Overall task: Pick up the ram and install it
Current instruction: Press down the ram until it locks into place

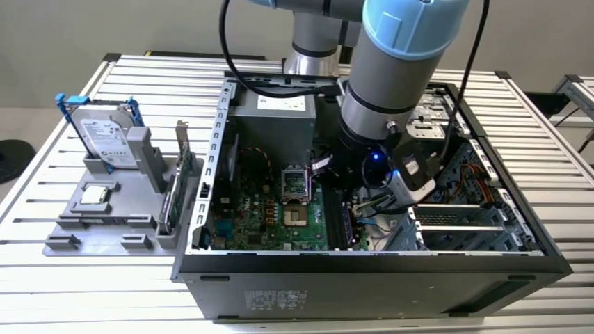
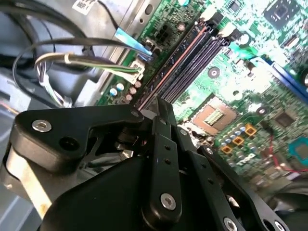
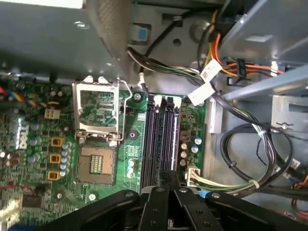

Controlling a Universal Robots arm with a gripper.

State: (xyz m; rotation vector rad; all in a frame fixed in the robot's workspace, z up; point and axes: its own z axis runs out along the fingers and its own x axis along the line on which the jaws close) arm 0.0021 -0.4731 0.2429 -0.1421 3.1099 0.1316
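Found gripper pinched narrow, low over memory slots on motherboard. Cannot place ram: between the fingers or in a slot. Spotted white cable tags, print unreadable.

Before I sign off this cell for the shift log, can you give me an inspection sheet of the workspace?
Surface: slatted metal table, carrying the open computer case.
Job's things: the ram cannot be told apart; the memory slots lie just under the gripper.
Clutter: grey fixture with hard drive and upright card.
Grippers: gripper inside the case, above the motherboard.
Cables: wire bundle beside the slots.
Surroundings: another table's edge at the exterior view's right.
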